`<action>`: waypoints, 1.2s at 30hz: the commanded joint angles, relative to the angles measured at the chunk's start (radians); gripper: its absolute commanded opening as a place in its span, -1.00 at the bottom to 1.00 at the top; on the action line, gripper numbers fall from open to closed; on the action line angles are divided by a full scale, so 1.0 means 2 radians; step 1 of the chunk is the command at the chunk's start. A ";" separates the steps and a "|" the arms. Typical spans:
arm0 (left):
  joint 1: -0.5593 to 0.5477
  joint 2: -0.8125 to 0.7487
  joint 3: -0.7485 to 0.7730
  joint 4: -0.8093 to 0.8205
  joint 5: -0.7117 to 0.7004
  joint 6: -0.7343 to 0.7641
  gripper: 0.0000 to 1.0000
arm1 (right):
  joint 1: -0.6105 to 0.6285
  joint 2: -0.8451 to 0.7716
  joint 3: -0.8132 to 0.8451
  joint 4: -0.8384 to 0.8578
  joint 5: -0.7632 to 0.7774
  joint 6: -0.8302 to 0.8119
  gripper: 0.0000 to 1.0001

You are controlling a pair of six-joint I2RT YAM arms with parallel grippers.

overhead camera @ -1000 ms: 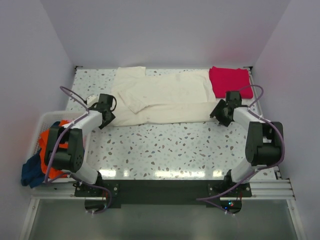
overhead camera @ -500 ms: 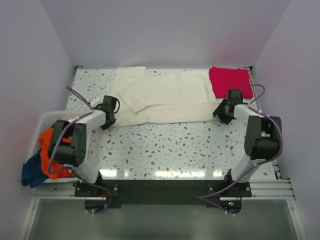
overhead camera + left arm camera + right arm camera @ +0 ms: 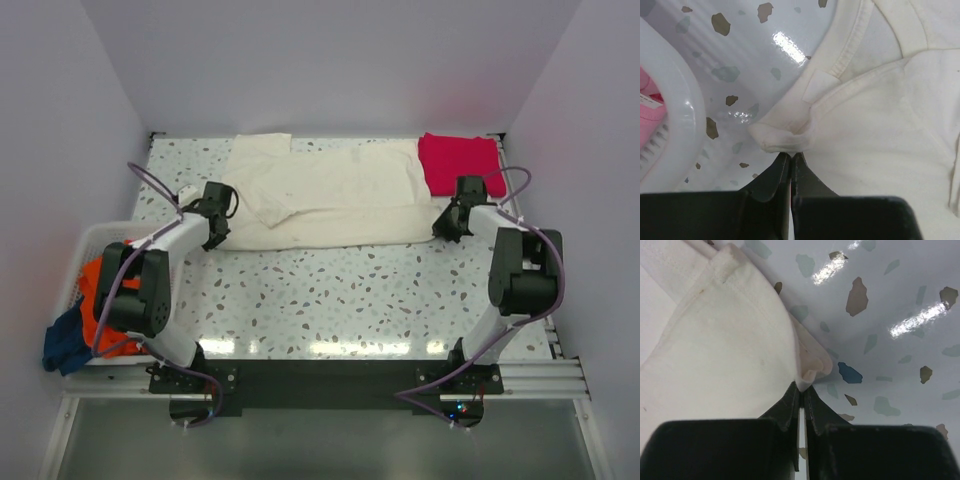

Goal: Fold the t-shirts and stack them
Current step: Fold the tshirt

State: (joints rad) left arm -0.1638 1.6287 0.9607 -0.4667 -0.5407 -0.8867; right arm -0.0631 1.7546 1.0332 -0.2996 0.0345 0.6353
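Corners of the cream t-shirt sit pinched in the closed left gripper and right gripper.

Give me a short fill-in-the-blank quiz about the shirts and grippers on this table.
The cream t-shirt is held at ____ corners, by the left gripper and right gripper.
The magenta-red t-shirt lies folded at the table's far ____ corner.
The orange t-shirt sits in the white ____.
Missing words: two, right, basket.
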 commanded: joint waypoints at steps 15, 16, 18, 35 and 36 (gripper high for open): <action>0.005 -0.124 -0.029 -0.060 -0.046 0.009 -1.00 | -0.044 -0.165 -0.082 -0.047 0.002 -0.031 -1.00; 0.005 -0.136 -0.031 -0.065 -0.046 0.008 -1.00 | -0.045 -0.173 -0.088 -0.050 0.003 -0.032 -1.00; 0.005 -0.150 -0.042 -0.067 -0.044 0.008 -1.00 | -0.045 -0.188 -0.099 -0.063 0.006 -0.033 -1.00; 0.005 -0.265 -0.129 -0.080 0.002 0.008 -0.60 | -0.060 -0.369 -0.194 -0.140 0.000 -0.038 -0.35; 0.005 -0.270 -0.131 -0.080 0.007 0.008 -0.43 | -0.060 -0.373 -0.193 -0.141 -0.003 -0.039 -0.23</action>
State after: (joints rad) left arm -0.1638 1.1332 0.7120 -0.6186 -0.5167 -0.8722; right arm -0.1699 1.0569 0.6460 -0.5499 0.0074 0.5739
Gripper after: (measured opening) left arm 0.213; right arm 0.324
